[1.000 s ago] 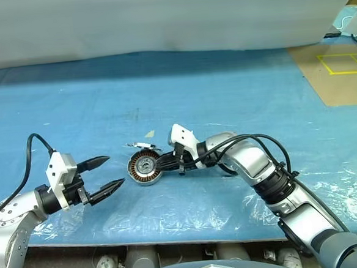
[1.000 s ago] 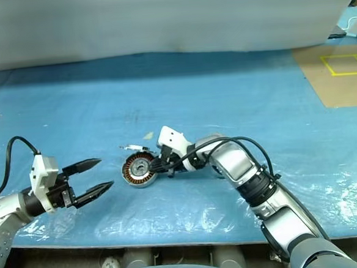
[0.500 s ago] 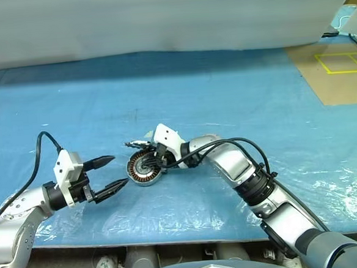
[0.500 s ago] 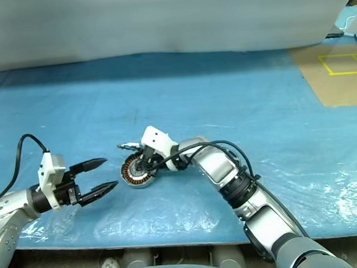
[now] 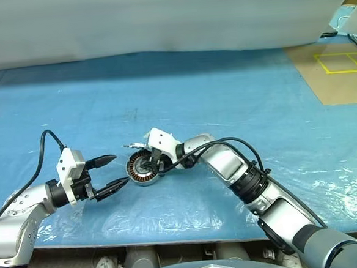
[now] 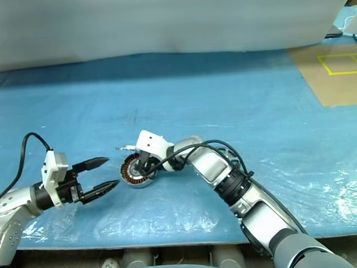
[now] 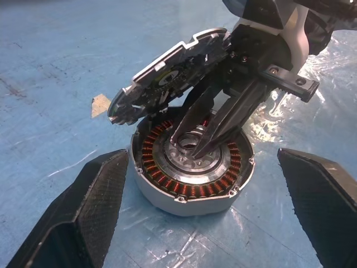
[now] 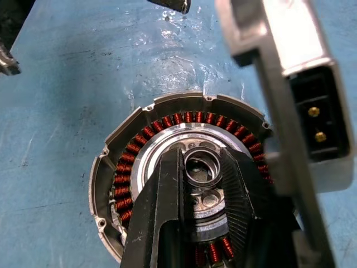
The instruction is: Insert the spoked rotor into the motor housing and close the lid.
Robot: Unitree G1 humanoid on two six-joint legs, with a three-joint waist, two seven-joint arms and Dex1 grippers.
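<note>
The motor housing (image 5: 142, 170), a round silver cup with copper windings (image 7: 167, 178), lies on the blue table. Its lid (image 7: 167, 75) stands tilted up at the far rim, with the mottled face towards the cup. My right gripper (image 8: 201, 162) reaches down into the housing from the right. Its fingers (image 7: 223, 120) are nearly together, and a small silver hub ring (image 8: 202, 170) sits between the tips. My left gripper (image 5: 112, 171) is open just left of the housing, pointing at it without touching; one of its fingers (image 7: 83, 212) shows wide of the cup. The spoked rotor sits in the housing, inside the copper windings.
A crinkled blue plastic sheet (image 5: 225, 94) covers the table. A brown board with yellow tape lines (image 5: 337, 74) lies at the back right. The table's front edge (image 5: 173, 240) runs close below both arms. A small tan scrap (image 7: 100, 104) lies behind the housing.
My right gripper has moved left, from over the housing's right side to its middle, and its fingertips now sit in the hub. The left gripper has stayed open in about the same place.
</note>
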